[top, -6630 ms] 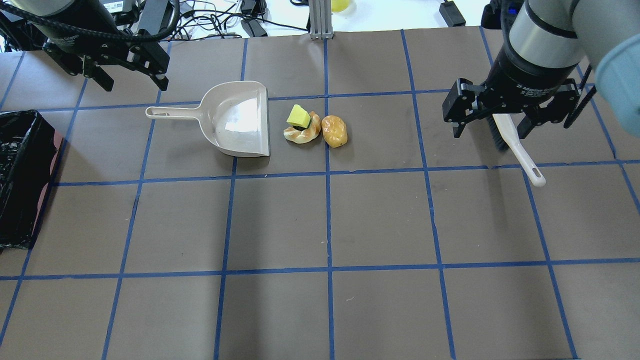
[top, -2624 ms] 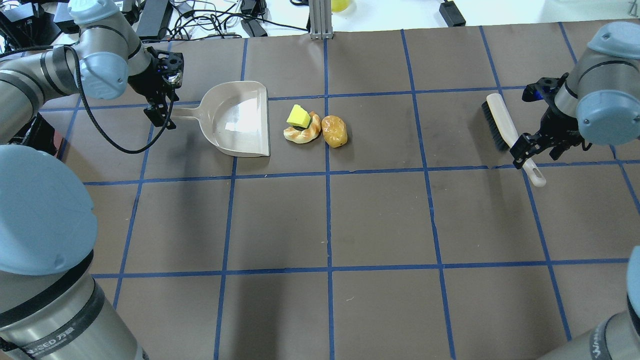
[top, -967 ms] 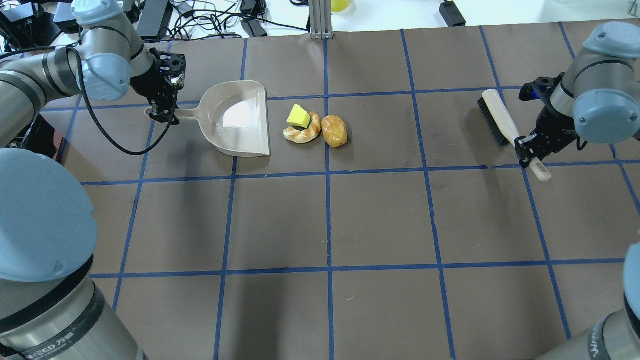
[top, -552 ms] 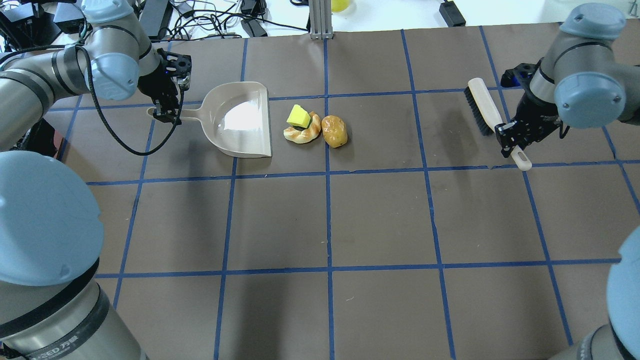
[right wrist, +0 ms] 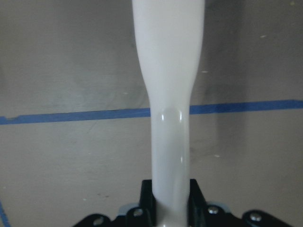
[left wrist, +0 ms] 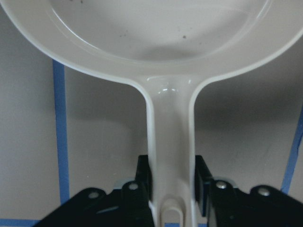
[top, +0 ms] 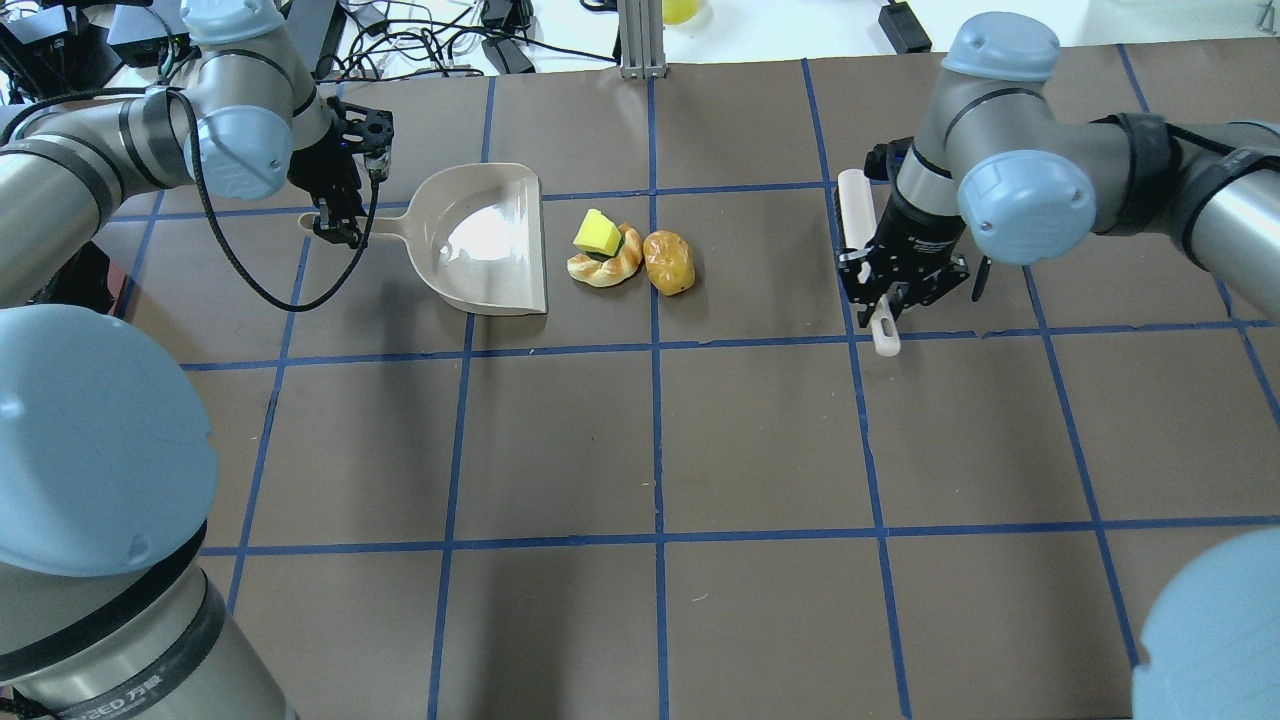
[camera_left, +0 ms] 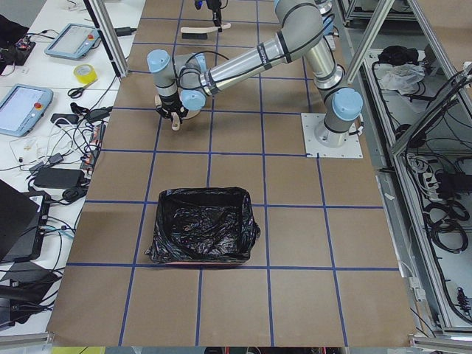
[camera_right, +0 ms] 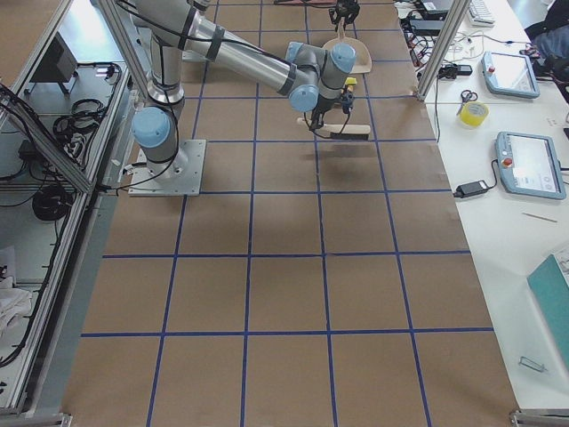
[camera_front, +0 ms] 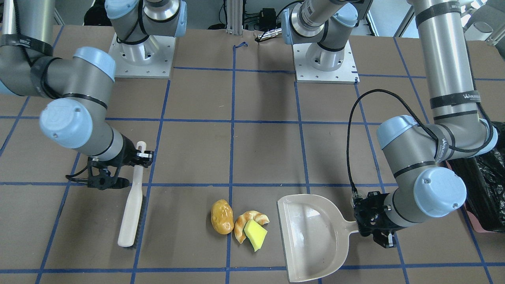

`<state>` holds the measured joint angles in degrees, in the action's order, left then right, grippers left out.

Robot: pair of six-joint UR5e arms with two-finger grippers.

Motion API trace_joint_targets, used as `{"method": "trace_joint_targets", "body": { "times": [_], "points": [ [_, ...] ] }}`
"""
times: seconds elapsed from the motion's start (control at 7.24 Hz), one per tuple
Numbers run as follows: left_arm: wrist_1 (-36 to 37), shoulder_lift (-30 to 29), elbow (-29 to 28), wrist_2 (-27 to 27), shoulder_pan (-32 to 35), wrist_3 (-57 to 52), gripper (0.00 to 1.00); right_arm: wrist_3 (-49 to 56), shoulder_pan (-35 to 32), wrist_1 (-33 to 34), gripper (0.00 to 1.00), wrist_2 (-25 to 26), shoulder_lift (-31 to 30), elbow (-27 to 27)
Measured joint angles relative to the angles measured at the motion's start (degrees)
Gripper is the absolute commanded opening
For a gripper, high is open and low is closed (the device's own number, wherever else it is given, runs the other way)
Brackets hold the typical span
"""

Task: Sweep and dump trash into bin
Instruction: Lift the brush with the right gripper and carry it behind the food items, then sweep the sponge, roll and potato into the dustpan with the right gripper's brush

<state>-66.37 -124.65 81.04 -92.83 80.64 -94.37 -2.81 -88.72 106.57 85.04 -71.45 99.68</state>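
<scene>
The golden-brown lump (top: 669, 262), the tan croissant piece (top: 605, 268) and the yellow sponge (top: 597, 233) resting on it lie together just right of the beige dustpan's (top: 485, 240) open mouth. My left gripper (top: 340, 215) is shut on the dustpan's handle (left wrist: 171, 142). My right gripper (top: 895, 290) is shut on the white brush's handle (right wrist: 171, 118). The brush (top: 856, 212) is one square right of the trash. The bin (camera_left: 203, 254), lined with a black bag, stands well off to my left.
The brown table mat (top: 760, 430) is marked with a blue tape grid. Both arm bases (camera_front: 325, 59) are bolted at the robot side. Cables and devices (top: 420, 40) lie beyond the far edge. The bin's edge also shows in the front-facing view (camera_front: 487, 185).
My right arm has swung left with the brush, bringing it much closer to the trash and turning it nearly upright in the overhead view. The dustpan has edged slightly right. The trash has not moved.
</scene>
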Motion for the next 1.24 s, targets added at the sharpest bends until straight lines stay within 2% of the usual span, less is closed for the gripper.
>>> {"method": "trace_joint_targets", "body": {
  "times": [0.41, 0.83, 1.24],
  "points": [
    [0.0, -0.1, 0.0, 0.0, 0.0, 0.1, 0.01, -12.2, -9.4, 0.4, 0.00, -1.7, 0.5, 0.0],
    [0.1, -0.2, 0.0, 0.1, 0.0, 0.0, 0.01, -18.6, -14.9, 2.5, 0.00, -1.7, 2.1, -0.2],
    [0.2, -0.2, -0.1, 0.0, 0.0, 0.0, 0.01, -25.5, -19.5, 3.3, 0.00, -1.8, 5.3, -4.0]
  ]
}}
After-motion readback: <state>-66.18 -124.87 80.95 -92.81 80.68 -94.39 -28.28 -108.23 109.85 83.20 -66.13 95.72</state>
